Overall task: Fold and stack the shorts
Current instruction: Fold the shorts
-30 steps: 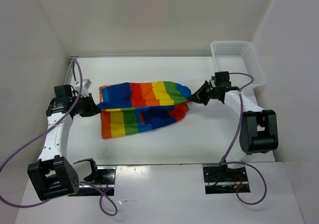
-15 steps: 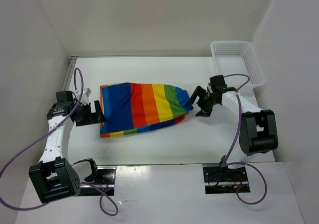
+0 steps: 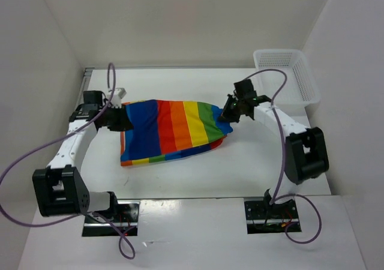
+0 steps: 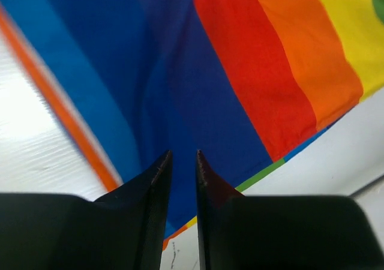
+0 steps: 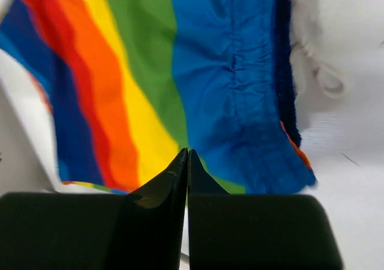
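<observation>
Left claw slightly parted, right claw closed, both empty above the soft rainbow-striped fabric shorts, folded once mid-counter; further folding and stacking judged outstanding.

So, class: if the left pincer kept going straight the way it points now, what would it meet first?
The shorts. The left pincer points straight at the dark blue stripe, its fingers a narrow gap apart with nothing between them. How far above the cloth it hangs is unclear, but no other thing lies in that line.
</observation>
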Robot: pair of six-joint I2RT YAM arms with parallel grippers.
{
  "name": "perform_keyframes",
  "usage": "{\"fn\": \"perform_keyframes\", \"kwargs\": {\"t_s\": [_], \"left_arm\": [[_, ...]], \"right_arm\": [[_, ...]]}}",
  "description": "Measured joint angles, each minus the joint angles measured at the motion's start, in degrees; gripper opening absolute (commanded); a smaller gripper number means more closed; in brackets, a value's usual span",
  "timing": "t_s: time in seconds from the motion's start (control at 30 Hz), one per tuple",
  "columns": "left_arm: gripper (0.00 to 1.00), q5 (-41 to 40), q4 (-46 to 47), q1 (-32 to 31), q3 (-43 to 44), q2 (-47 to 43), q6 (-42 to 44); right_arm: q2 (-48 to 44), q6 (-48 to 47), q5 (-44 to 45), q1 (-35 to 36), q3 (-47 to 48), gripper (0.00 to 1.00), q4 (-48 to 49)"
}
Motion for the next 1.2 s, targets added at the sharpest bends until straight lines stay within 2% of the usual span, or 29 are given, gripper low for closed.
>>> {"fn": "perform_keyframes", "kwargs": {"t_s": [0.13, 0.33, 0.43, 0.47, 0.53, 0.6, 0.63, 0.7, 0.87, 1.07, 1.2], "left_arm": [[0.3, -0.44, 1.86, -5.07, -2.47, 5.97, 0.02], [0.27, -4.74, 3.13, -5.97, -6.4, 13.22, 0.02], [0.28, -5.75, 2.99, -5.95, -6.71, 15.52, 0.0], [0.28, -5.9, 2.97, -5.97, -6.6, 15.65, -0.02], [0.28, -5.99, 2.25, -6.1, -5.33, 15.65, 0.0], [0.29, -6.08, 1.55, -6.14, -2.73, 15.65, 0.02], [0.29, -6.08, 1.14, -6.23, -0.94, 15.65, 0.02], [0.29, -6.05, 1.16, -6.4, 2.29, 15.63, 0.02], [0.29, -6.03, 1.53, -8.26, 6.67, 15.74, 0.02], [0.29, -5.6, 3.48, -14.47, 8.52, 20.57, 0.02], [0.29, -6.08, 3.85, -15.76, 8.31, 23.78, 0.02]], "right_arm": [[7.67, 0.0, 0.94, 4.26, -1.7, 0.04, 1.55], [12.17, -0.74, 5.07, 7.76, -4.66, 0.04, 2.38], [12.92, -1.62, 6.97, 8.44, -4.66, 0.2, 2.19], [12.59, -2.1, 7.63, 8.61, -4.5, 0.42, 1.81], [11.52, -2.78, 8.83, 8.76, -3.67, 0.75, 0.42], [8.98, -3.89, 10.49, 8.94, -2.16, 0.94, -1.55], [7.41, -4.33, 11.39, 8.94, -1.25, 0.97, -2.54], [4.28, -5.18, 13.2, 8.92, 1.53, 1.0, -4.11], [1.16, -5.79, 15.47, 6.95, 5.97, 1.0, -3.93], [2.8, -6.84, 15.52, -0.07, 5.77, 1.0, -3.96], [6.84, -9.94, 13.44, -3.72, 5.31, 1.0, -3.1]]}}
